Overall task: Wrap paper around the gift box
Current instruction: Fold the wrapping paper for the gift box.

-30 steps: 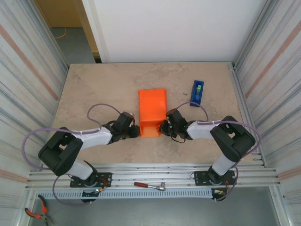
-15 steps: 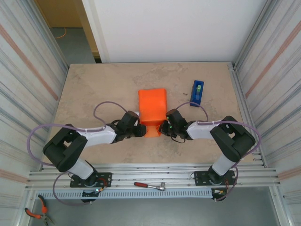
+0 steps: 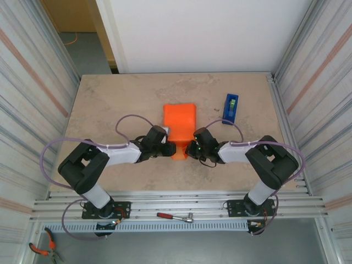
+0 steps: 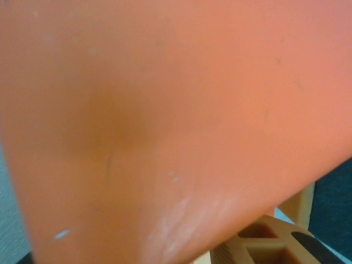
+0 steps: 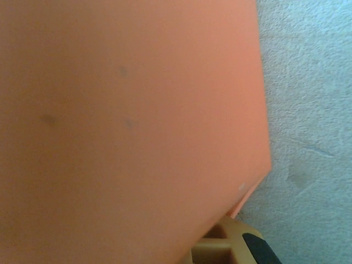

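At the tabletop's middle, nearer the near edge: the paper lies folded into a long orange parcel; the gift box, I judge, sits inside it.
Left gripper: against the parcel's near-left corner; open or gripping, I cannot tell.
Right gripper: at the near-right corner, fingers closed; whether they pinch paper is unclear.
Risk: the near flap may spring open once pressure lifts; I see no tape on it.
Risk: uneven pushes could skew the parcel or crease the thin sheet.
Tape dispenser: toward the far-right corner, well apart.
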`<state>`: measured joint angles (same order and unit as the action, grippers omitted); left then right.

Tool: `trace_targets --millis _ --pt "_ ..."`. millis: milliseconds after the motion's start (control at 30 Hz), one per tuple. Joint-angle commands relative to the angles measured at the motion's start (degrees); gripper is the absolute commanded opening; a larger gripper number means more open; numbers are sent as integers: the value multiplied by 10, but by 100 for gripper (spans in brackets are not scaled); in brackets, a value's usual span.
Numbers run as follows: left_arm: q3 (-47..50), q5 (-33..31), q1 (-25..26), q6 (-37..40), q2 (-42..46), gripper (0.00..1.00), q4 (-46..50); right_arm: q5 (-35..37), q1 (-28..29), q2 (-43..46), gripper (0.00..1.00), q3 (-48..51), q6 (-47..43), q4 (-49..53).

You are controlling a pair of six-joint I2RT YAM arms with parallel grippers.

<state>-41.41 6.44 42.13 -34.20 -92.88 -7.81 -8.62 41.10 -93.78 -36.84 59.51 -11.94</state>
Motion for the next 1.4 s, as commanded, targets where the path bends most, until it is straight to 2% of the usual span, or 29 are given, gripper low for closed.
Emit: trace_targets --millis 0,567,900,1067,1233,1367 --pt "-23 11 5 20 -11 34 -18 0 10 -6 0 14 5 30" --pt "-26 18 6 46 -47 33 -15 1 11 4 0 9 3 41" --pt "-44 37 6 77 -52 36 1 4 8 14 0 4 -4 58" --pt "-48 54 5 96 -1 42 12 5 6 18 0 4 -7 65" --pt "-26 55 1 103 97 52 35 1 -2 30 0 4 -13 73" --pt "5 48 -10 98 164 54 54 -1 -8 46 0 2 -21 84"
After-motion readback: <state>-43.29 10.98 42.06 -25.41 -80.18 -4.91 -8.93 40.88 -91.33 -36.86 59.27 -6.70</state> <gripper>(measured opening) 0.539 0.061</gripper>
